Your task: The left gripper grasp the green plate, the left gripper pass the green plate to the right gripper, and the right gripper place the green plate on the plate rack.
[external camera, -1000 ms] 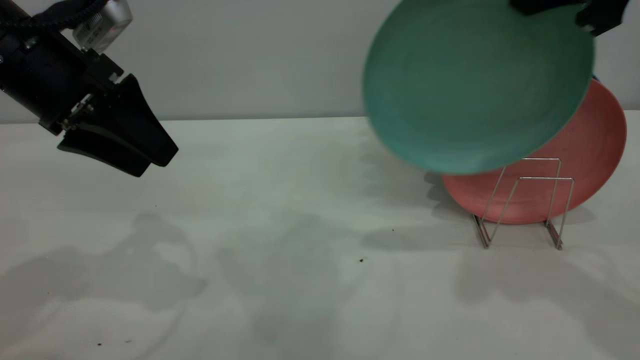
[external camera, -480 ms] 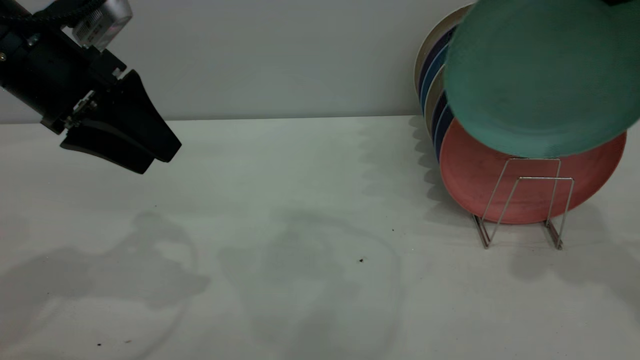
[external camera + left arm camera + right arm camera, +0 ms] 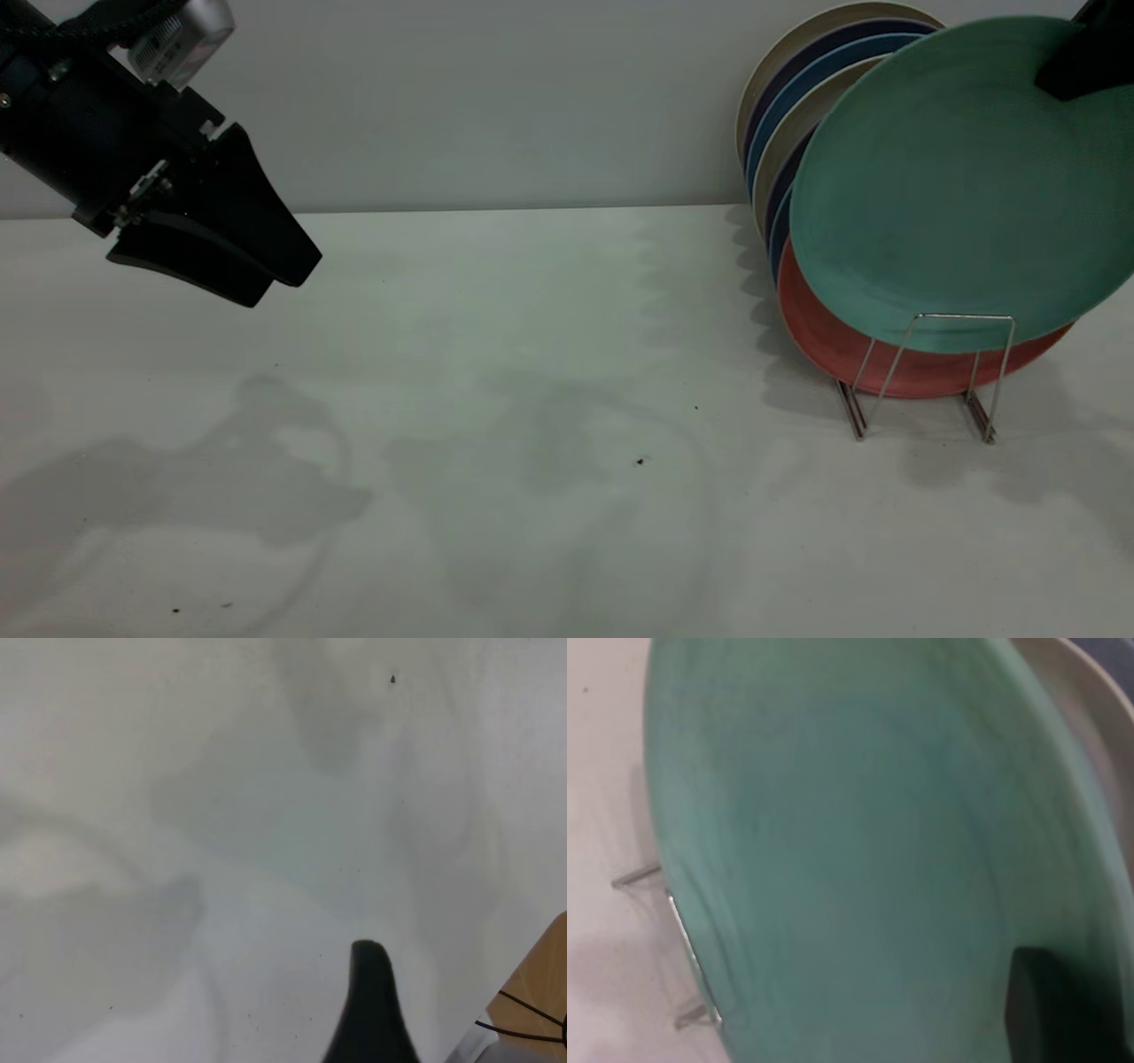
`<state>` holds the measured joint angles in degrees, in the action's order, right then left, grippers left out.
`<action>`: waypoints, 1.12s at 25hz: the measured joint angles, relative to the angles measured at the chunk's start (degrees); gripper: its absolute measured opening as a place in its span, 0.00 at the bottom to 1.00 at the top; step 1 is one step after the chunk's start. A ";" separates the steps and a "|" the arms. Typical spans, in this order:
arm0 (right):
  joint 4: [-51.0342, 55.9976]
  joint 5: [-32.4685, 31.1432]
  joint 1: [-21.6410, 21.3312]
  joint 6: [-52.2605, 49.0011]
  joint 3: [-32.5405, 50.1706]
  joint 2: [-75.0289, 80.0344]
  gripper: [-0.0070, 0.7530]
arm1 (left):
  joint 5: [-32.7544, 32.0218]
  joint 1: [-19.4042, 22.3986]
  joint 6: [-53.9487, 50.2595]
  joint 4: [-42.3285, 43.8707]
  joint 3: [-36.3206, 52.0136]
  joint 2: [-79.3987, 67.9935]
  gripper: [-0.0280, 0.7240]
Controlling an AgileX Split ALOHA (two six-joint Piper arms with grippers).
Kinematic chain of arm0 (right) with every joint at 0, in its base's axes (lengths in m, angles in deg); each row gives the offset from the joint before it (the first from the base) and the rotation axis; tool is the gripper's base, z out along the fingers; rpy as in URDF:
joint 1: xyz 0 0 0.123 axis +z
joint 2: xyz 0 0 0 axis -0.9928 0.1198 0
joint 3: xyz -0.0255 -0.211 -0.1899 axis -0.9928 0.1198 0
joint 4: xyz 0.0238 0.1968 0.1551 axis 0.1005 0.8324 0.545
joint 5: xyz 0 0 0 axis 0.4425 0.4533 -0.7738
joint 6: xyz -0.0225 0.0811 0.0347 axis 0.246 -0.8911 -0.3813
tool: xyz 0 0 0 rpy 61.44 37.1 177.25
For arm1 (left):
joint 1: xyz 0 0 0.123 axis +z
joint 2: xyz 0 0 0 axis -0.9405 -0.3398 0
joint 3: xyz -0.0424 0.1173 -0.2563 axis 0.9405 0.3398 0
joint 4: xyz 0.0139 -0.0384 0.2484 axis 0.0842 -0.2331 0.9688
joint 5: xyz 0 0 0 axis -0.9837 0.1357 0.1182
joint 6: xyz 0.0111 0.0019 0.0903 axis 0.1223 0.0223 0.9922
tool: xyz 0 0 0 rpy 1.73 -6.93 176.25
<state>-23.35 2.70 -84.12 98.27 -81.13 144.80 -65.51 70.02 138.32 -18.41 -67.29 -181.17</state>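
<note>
The green plate (image 3: 948,195) stands tilted at the right, in front of a salmon-pink plate (image 3: 833,354). Its lower edge dips behind the front loop of the plate rack (image 3: 921,372), above the base rails. My right gripper (image 3: 1076,71) enters from the top right corner and is shut on the plate's upper rim; one dark finger (image 3: 1050,1010) presses its green face (image 3: 833,842), with the rack's wire (image 3: 687,939) beyond the plate's edge. My left gripper (image 3: 270,279) hangs over the table's far left, open and holding nothing; a single finger (image 3: 370,1010) shows over bare table.
Several cream and blue plates (image 3: 793,97) stand in the rack behind the pink one, against the back wall. The white table (image 3: 532,399) stretches between the arms, with a few dark specks. A wooden edge with cables (image 3: 536,992) shows in the left wrist view.
The right gripper has carried the green plate rightward and down, from high over the rack to its front slot, uncovering the plates stacked behind. The left gripper has barely moved.
</note>
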 joint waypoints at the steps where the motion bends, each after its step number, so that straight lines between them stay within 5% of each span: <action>1: 0.06 0.00 0.00 0.00 0.00 0.01 0.09 | 0.00 0.00 0.00 0.00 0.00 0.00 0.82; 8: 2.62 0.32 0.00 0.00 0.00 0.12 0.14 | 0.24 0.00 0.00 0.00 0.00 0.00 0.82; 16: 4.92 0.01 0.00 0.00 0.00 0.12 0.47 | 0.24 0.00 0.12 0.00 0.00 0.00 0.82; 23: 8.30 -8.57 0.00 -1.65 0.00 -3.05 0.54 | 0.29 0.00 0.25 0.00 0.00 0.12 0.82; 28: 12.24 -17.81 0.00 -19.77 0.00 -12.39 0.54 | -3.76 1.21 -2.18 0.45 -2.32 3.79 0.82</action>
<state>-11.11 -15.11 -84.12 78.50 -81.13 132.41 -69.28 71.22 136.15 -17.96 -69.61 -177.38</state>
